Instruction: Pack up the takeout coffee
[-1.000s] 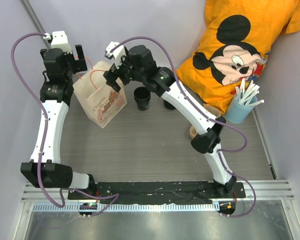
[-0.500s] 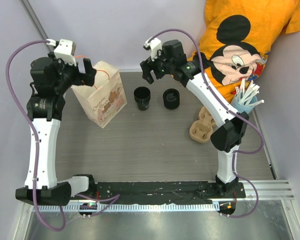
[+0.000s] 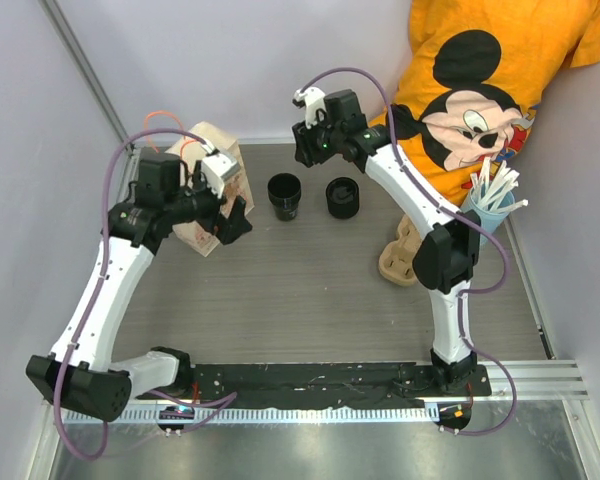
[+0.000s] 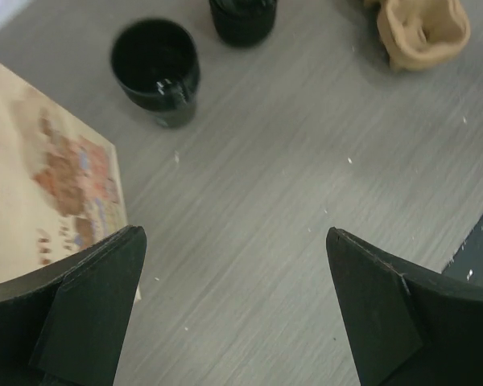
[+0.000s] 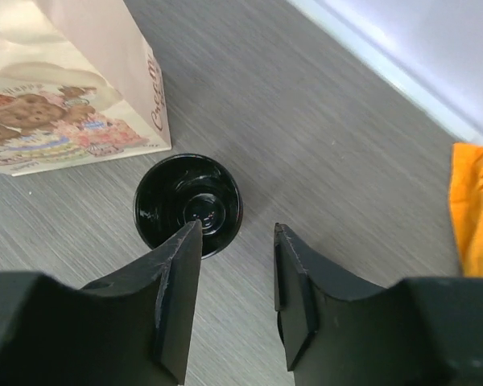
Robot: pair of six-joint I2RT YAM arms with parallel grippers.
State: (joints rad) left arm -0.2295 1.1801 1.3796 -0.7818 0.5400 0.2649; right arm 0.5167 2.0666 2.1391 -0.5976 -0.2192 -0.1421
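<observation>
A brown paper bag [image 5: 68, 88] with a printed picture is standing toward the far left corner of the grey wood-grain desk [image 3: 300, 290], just beside my left gripper [image 4: 233, 265], whose black fingers are gaping wide and holding nothing. The small round black tapered disposable cup [image 3: 284, 195], glossy and dark inside, is sitting upright and uncovered near the middle of the far edge, between the bag and a second round black piece [image 3: 342, 197]. I am failing to tell whether that piece is a lid or a cup. My right gripper [image 5: 237, 241] is hovering close by the cup, fingers partly parted, empty. A beige moulded pulp carrier [image 3: 395, 262] is lying toward the right edge, near a light blue cup of white straws [image 3: 485, 205].
</observation>
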